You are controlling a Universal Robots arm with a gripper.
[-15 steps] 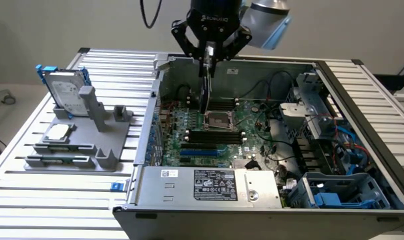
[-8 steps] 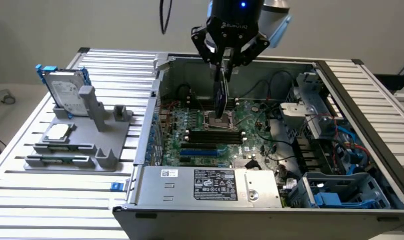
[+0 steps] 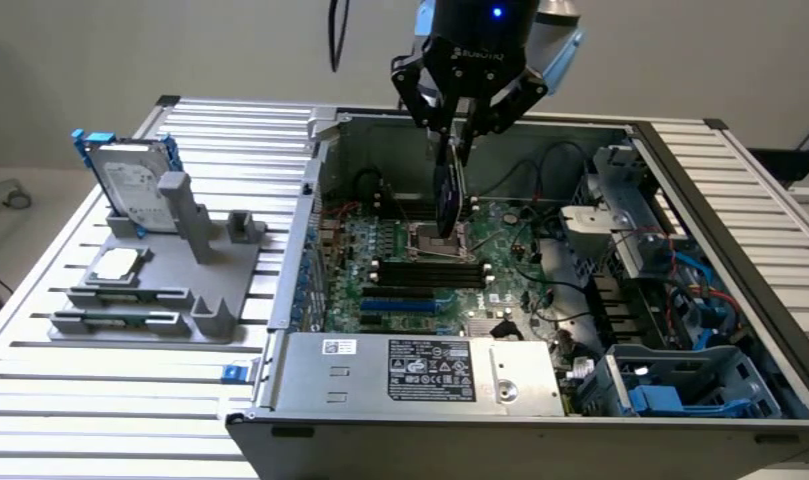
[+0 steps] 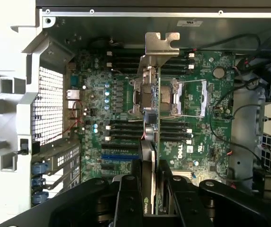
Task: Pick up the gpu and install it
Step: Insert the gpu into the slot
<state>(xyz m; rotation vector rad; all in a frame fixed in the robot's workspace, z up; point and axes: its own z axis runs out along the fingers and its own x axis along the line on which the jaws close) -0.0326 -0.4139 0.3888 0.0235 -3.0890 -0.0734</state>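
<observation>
My gripper (image 3: 454,140) hangs over the open computer case (image 3: 671,160) and is shut on the gpu (image 3: 447,190). The thin card hangs edge-on, upright, above the green motherboard (image 3: 418,275). From the wrist I see the gpu (image 4: 150,137) running away from my fingers (image 4: 130,198), its silver bracket (image 4: 160,47) at the far end. Under it lie the CPU socket (image 4: 188,97) and the black slots (image 4: 126,125). The card is still clear of the board.
A grey fixture (image 3: 177,270) on the slatted table at the exterior view's left holds a hard drive in a blue frame (image 3: 131,185) and two memory sticks (image 3: 117,318). The power supply (image 3: 418,370) fills the case's near end; cables (image 3: 684,270) and drive bays line its right side.
</observation>
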